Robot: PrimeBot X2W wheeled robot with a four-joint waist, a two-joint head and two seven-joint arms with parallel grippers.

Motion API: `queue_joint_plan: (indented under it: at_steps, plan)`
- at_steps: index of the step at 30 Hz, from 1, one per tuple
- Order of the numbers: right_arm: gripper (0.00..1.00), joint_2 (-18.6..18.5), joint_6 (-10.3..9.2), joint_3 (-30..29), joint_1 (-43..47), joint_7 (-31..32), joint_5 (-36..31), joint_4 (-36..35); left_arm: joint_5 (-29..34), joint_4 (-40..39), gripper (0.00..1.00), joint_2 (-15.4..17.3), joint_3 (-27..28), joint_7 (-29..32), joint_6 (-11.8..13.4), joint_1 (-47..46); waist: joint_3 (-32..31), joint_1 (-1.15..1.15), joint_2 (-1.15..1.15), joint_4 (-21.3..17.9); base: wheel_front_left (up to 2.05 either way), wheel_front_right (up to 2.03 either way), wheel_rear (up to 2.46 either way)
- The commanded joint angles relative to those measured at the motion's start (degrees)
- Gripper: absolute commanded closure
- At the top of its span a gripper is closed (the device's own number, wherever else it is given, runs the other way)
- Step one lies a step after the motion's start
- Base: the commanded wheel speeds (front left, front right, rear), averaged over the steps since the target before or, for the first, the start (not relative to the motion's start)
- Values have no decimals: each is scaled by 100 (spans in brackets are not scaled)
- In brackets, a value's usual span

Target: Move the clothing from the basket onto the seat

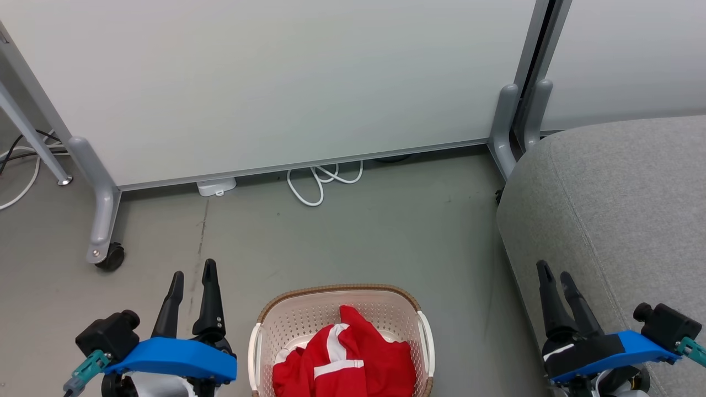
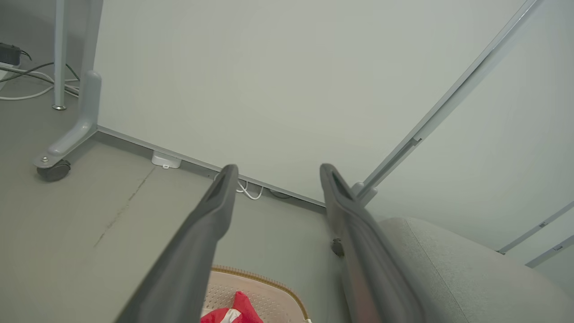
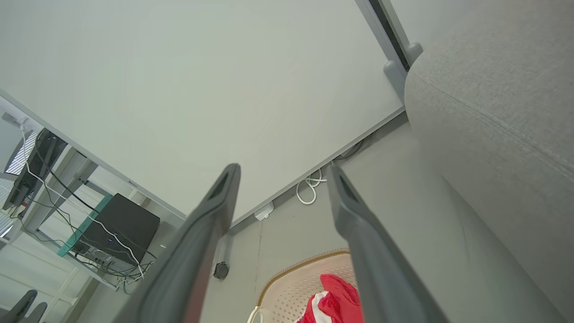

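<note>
A smooth grey floor [image 1: 353, 237] runs to a large pale partition panel [image 1: 287, 77] across the far side, in soft, even light. The panel sits in a grey metal frame, and its left foot [image 1: 102, 209] ends in a black castor [image 1: 112, 257]. A second pale panel [image 1: 629, 55] joins it at the far right. Under the panel's bottom edge lie a looped white cable [image 1: 320, 184] and a small white box [image 1: 216, 186]. A thin dark crack [image 1: 199, 237] runs nearer from the box. At the far left stand a slim metal leg [image 1: 33, 138] and loose cables [image 1: 22, 160]. Past the panel's left end, a black box [image 3: 117, 226] sits among tangled wires.
</note>
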Motion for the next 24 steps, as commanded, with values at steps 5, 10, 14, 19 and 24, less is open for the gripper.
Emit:
queue_joint_plan:
  at_steps: [5,10,14,19,24]
  plan:
    - [0,-49,13,-19,-95,-102,-464,-119,416,-72,0,67,-84,-127,2,-137,10,0,0,0,0,0,0]
    - [0,-52,13,18,-93,-152,-791,-146,693,-94,0,69,-119,-207,-21,-145,18,0,0,1,0,0,0]
    - [0,-54,14,28,-91,-189,-1050,-161,885,-61,0,68,-145,-264,-43,-131,23,0,0,3,0,0,0]
    - [0,-56,14,20,-85,-228,-1350,-179,1091,-18,0,72,-100,-340,-73,-127,33,0,0,1,0,0,0]
    - [0,-59,15,19,-75,-268,-1597,-188,1329,-6,0,65,-88,-405,-89,-130,43,0,0,3,0,0,0]
